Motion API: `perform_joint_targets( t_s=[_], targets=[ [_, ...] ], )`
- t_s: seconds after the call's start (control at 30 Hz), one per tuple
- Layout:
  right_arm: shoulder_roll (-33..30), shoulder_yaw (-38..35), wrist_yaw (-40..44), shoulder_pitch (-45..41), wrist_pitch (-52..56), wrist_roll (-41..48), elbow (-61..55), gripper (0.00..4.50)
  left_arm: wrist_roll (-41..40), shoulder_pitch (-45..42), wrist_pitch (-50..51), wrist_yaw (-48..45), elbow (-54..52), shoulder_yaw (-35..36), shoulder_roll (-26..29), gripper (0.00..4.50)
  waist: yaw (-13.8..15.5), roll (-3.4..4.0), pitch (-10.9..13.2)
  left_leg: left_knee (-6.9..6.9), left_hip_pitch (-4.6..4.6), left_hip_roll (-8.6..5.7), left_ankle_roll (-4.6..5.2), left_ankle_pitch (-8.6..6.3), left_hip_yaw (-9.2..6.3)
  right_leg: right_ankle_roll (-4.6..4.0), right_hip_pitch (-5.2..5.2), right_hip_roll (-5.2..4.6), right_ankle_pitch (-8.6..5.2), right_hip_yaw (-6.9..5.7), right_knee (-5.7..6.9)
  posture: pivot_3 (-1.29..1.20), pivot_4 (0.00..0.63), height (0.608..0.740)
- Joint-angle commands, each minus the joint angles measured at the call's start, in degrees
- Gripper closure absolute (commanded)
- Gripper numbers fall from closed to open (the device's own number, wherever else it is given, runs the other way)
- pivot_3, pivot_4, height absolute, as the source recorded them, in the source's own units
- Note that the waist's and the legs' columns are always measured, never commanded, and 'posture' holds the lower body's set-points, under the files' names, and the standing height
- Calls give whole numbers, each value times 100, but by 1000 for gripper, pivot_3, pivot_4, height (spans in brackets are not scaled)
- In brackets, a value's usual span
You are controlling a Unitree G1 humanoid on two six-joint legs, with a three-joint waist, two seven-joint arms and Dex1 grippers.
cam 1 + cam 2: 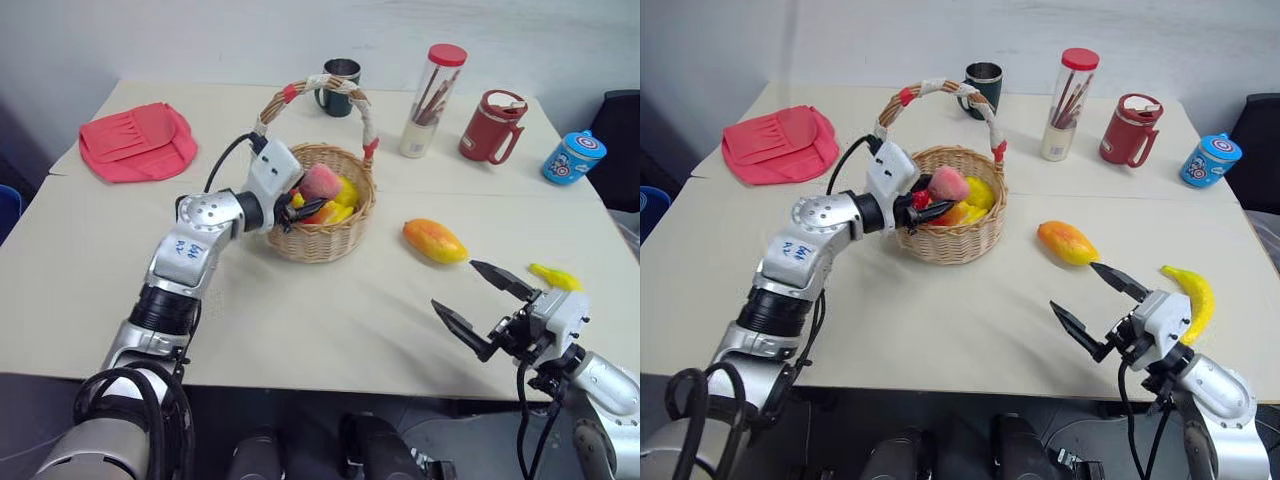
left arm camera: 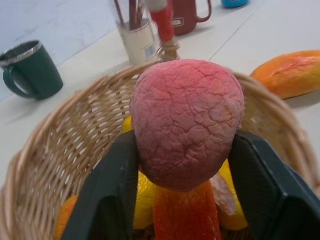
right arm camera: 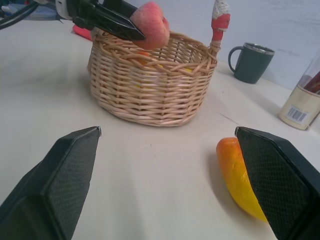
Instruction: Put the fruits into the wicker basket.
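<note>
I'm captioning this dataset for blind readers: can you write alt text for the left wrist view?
A pink-red peach sits between the left gripper's two black fingers, over the open wicker basket, which already holds yellow and orange pieces. Beyond the basket on the pale table are a dark green mug, a jar of sticks and a mango.

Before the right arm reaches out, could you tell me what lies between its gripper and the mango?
Only bare table separates the right gripper from the mango, seen from the head camera.
</note>
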Motion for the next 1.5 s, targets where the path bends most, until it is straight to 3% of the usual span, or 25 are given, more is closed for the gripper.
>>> perform_joint_targets(
  t_s=[0.03, 0.1, 0.2, 0.4, 0.53, 0.63, 0.77, 0.93, 1.07, 1.2, 1.33, 1.47, 1.5],
  targets=[
    [44, -275, -210, 247, -3, 28, -416, 0, -119, 24, -463, -281, -286, 297, 38, 692, -5, 1, 0, 0, 1, 1, 0, 0, 1, 0, -1, 0, 0, 0, 1, 0, 150, 740],
    [70, -499, -332, 449, -2, 62, -484, 0, -127, 176, -792, -438, -361, 430, 154, 107, -5, 1, 0, 1, 5, 2, 1, 0, 1, 0, 1, 0, 0, 1, 6, 0, 150, 740],
    [170, -1029, -415, 995, -91, 183, -579, 0, -555, 555, -961, -1034, -624, 818, 452, 107, -1, 1, 0, 2, 8, 5, 2, 1, 0, 0, 4, -2, 0, 2, 9, 0, 150, 740],
    [538, -1851, -363, 1893, -318, 451, -249, 0, -1519, 1969, -1015, -2814, -1443, 1514, 1635, 46, -29, 2, 0, -6, 11, 24, -4, 0, -1, -12, 5, -7, -7, 0, 5, 0, 150, 740],
    [602, -1968, -51, 1990, -651, 331, 438, 0, -1835, 2892, -771, -3413, -1435, 2201, 2494, 46, -40, 3, 0, -21, 48, 21, 13, -17, 3, -20, 29, -27, -11, 3, 4, 0, 150, 740],
    [439, -1762, 189, 1658, -782, 267, 771, 0, -1957, 3555, -1089, -3785, -1176, 2719, 2687, 46, -59, 14, 3, -30, 60, 22, 29, -29, 3, -36, 32, -44, -21, -3, 6, 0, 150, 740],
    [-567, -1278, 320, 447, 312, 396, 793, 0, -2288, 3864, -479, -3661, -1438, 3046, 2775, 46, -141, 19, 6, -29, 64, 15, 34, -29, 4, -38, 34, -64, -22, -9, 15, 0, 150, 740],
    [-1542, -111, 278, -2104, 2016, 264, 1549, 0, -2715, 3740, 42, -3153, -2205, 2973, 2459, 46, -164, 21, 8, -27, 66, 5, 34, -26, -2, -36, 29, -75, -21, -8, 39, 0, 150, 740],
    [-1559, 996, -178, -4054, 3498, -373, 2571, 0, -2849, 3684, 335, -2791, -2560, 2816, 2232, 46, -157, 27, 12, -30, 57, 13, -17, -5, -9, -46, 17, -59, -35, -15, 46, 0, 150, 740],
    [-1189, 2058, 322, -5630, 3521, -1137, 4236, 0, -2737, 3745, 314, -2486, -2772, 2661, 1970, 46, -170, 33, 16, -21, 36, 12, -17, -2, -4, -45, -1, -61, -34, -13, 47, 0, 150, 740],
    [-822, 2265, 299, -6509, 3180, -1595, 5675, 0, -2794, 3928, 348, -2431, -2976, 2692, 1966, 46, -177, 33, 16, -18, 18, 13, -15, -2, -3, -44, -14, -61, -33, -16, 44, 0, 150, 740],
    [-798, 2682, 1207, -6810, 3626, -1802, 6099, 0, -2816, 4073, 339, -2372, -3049, 2873, 2039, 46, -163, 34, 17, -7, -20, 12, -12, 2, 0, -41, -53, -65, -32, -15, 53, 0, 150, 740],
    [-790, 2694, 1280, -6856, 3594, -1848, 6200, 185, -2792, 4082, 315, -2355, -3041, 2891, 2047, 14, -162, 34, 17, -6, -20, 12, -12, 2, -1, -41, -53, -66, -32, -16, 53, 0, 150, 740]
  ],
)
